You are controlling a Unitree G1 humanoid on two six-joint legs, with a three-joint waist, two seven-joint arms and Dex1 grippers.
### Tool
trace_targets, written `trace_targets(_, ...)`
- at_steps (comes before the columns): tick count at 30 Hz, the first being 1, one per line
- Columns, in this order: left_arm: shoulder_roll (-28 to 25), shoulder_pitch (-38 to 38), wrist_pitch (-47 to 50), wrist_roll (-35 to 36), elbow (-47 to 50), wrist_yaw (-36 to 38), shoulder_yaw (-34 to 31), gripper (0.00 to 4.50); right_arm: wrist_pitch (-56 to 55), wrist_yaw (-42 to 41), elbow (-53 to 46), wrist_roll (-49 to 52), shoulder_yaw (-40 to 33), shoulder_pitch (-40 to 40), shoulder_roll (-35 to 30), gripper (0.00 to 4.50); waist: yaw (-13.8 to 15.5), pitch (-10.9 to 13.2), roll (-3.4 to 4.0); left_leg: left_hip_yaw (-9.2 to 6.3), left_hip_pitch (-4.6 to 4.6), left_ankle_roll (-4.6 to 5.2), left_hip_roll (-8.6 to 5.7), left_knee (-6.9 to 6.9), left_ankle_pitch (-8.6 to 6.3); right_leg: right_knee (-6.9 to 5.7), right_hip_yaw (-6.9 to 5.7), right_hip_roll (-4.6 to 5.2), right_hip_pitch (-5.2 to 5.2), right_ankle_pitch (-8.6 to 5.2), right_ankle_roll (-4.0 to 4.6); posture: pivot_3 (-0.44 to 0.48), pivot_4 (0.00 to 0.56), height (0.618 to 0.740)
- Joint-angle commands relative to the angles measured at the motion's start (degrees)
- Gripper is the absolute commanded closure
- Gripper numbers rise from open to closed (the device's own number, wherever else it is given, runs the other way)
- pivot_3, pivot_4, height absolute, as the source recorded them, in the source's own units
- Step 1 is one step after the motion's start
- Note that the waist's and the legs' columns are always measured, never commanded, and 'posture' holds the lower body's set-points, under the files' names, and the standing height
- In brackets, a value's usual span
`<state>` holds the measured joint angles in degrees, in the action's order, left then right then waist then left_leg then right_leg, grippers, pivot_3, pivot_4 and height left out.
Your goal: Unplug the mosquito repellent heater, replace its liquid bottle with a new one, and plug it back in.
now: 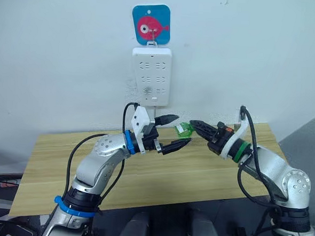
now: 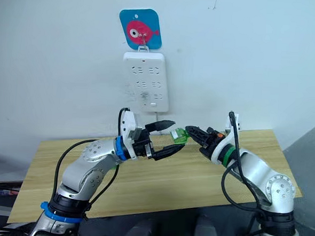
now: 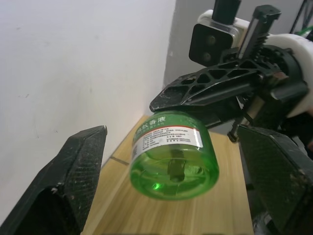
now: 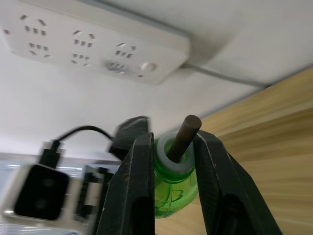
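A green liquid bottle (image 3: 173, 156) with a white label and a dark wick hangs in the air above the wooden table (image 1: 159, 177). My right gripper (image 4: 174, 146) is shut on its white neck. My left gripper (image 1: 183, 130) is open, with one finger on either side of the bottle's wide base and not touching it. Both grippers meet just below the white power strip (image 1: 150, 76) on the wall. The mosquito repellent heater is out of view.
A blue square hook plate with a pink fish (image 1: 151, 24) holds the power strip up. The strip's cable (image 4: 225, 78) runs down along the wall behind the table. Bare table surface lies under and in front of both arms.
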<state>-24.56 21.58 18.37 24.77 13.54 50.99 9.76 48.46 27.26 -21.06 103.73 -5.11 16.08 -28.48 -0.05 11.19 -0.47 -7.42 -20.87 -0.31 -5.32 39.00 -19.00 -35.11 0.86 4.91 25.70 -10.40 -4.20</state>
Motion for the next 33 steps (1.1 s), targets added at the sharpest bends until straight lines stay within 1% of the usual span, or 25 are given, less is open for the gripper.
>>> trace_targets(1, -2.05, 2.14, -1.37, -1.14, 0.17, 4.01, 0.85, 0.00, -0.83, -9.16, -0.54, -18.60, 3.43, -1.54, -4.15, 3.77, 0.01, 0.00, 0.00, 0.02, 0.01, 0.01, 0.00, -0.01, 0.00, 0.00, 0.01, 0.00, 0.00, 0.00, 0.00, 0.050, 0.199, 0.740)
trace_targets(3, -3.25, 3.72, 0.62, -0.77, 0.21, 5.59, 1.50, 0.00, -5.40, -15.42, 0.13, -36.65, 9.42, -2.70, -9.14, 3.77, -0.02, 0.00, 0.00, 0.03, 0.01, 0.01, 0.00, 0.00, 0.00, 0.00, 0.02, -0.01, 0.00, 0.00, -0.01, 0.054, 0.197, 0.740)
trace_targets(5, -4.42, 5.04, 3.15, -0.15, 0.58, 7.38, 2.41, 0.00, -13.27, -20.65, 3.34, -55.80, 17.33, -3.82, -14.04, 3.77, 0.07, 0.00, 0.00, 0.03, 0.01, 0.01, -0.07, 0.02, 0.00, 0.00, -0.01, -0.02, 0.00, -0.02, -0.03, 0.052, 0.193, 0.740)
trace_targets(7, -4.82, 6.11, 3.94, -0.49, 0.27, 8.22, 2.97, 0.00, -21.19, -23.19, 9.12, -70.05, 22.52, -4.34, -15.46, 3.77, -0.01, 0.00, -0.01, 0.04, 0.02, 0.01, -0.13, 0.02, 0.00, 0.00, 0.00, -0.02, 0.00, -0.03, -0.05, 0.052, 0.192, 0.740)
trace_targets(9, -4.80, 6.88, 4.15, -0.96, -0.36, 8.63, 3.28, 0.00, -26.70, -24.32, 14.81, -78.27, 24.06, -4.55, -13.93, 3.77, -0.04, -0.01, -0.02, 0.07, 0.02, 0.00, -0.07, 0.02, 0.01, 0.00, 0.02, -0.01, 0.00, -0.02, -0.05, 0.053, 0.187, 0.740)
trace_targets(11, -4.89, 7.49, 4.18, -1.53, -0.77, 9.35, 4.03, 0.00, -32.00, -24.36, 21.32, -84.83, 24.10, -4.59, -11.31, 3.77, -0.01, -0.02, -0.03, 0.08, 0.02, -0.02, 0.00, 0.02, 0.01, 0.00, 0.03, 0.00, 0.01, -0.02, -0.04, 0.052, 0.186, 0.740)
trace_targets(14, -4.40, 8.02, 4.10, -1.48, -1.13, 9.62, 4.20, 0.00, -38.72, -25.62, 28.98, -90.50, 22.35, -4.46, -7.10, 3.77, -0.06, -0.02, -0.03, 0.10, 0.03, -0.02, 0.02, 0.00, 0.01, 0.00, 0.09, 0.00, 0.04, -0.01, -0.03, 0.050, 0.187, 0.740)
trace_targets(21, -3.79, 8.52, 4.74, -0.64, -0.71, 10.21, 4.04, 0.00, -48.04, -28.76, 40.97, -97.02, 17.79, -2.24, -0.64, 3.77, -0.06, -0.02, -0.03, 0.08, 0.03, -0.02, -0.01, 0.01, 0.01, 0.01, 0.10, 0.01, 0.04, -0.01, -0.02, 0.044, 0.188, 0.740)
trace_targets(25, -3.84, 8.63, 5.25, -0.27, -0.41, 10.34, 3.89, 0.00, -50.62, -30.49, 44.92, -98.79, 15.20, -1.26, 2.27, 3.77, -0.08, -0.02, -0.02, 0.07, 0.03, -0.03, 0.01, 0.00, 0.01, 0.00, 0.09, 0.00, 0.04, -0.01, -0.02, 0.047, 0.187, 0.740)
trace_targets(30, -3.94, 8.62, 5.43, -0.32, -0.43, 10.20, 3.87, 0.00, -52.30, -32.72, 46.95, -100.71, 13.22, -0.62, 4.24, 3.77, -0.09, -0.02, -0.02, 0.06, 0.04, -0.03, 0.00, 0.01, 0.01, 0.00, 0.10, 0.00, 0.03, -0.01, -0.02, 0.047, 0.187, 0.740)
trace_targets(32, -4.02, 8.49, 5.31, -0.59, -0.26, 9.98, 3.89, 0.00, -51.96, -33.26, 46.58, -100.76, 12.26, -0.73, 5.07, 3.04, -0.09, -0.02, -0.02, 0.06, 0.04, -0.03, 0.00, 0.01, 0.02, -0.01, 0.09, 0.00, 0.03, -0.01, -0.02, 0.050, 0.191, 0.740)
trace_targets(33, -4.02, 8.40, 5.39, -0.61, -0.10, 9.84, 3.91, 0.00, -51.89, -33.73, 46.29, -101.00, 11.98, -0.84, 5.28, 2.83, -0.09, -0.02, -0.02, 0.06, 0.04, -0.03, 0.00, 0.01, 0.02, -0.01, 0.09, 0.01, 0.03, -0.01, -0.02, 0.050, 0.192, 0.740)
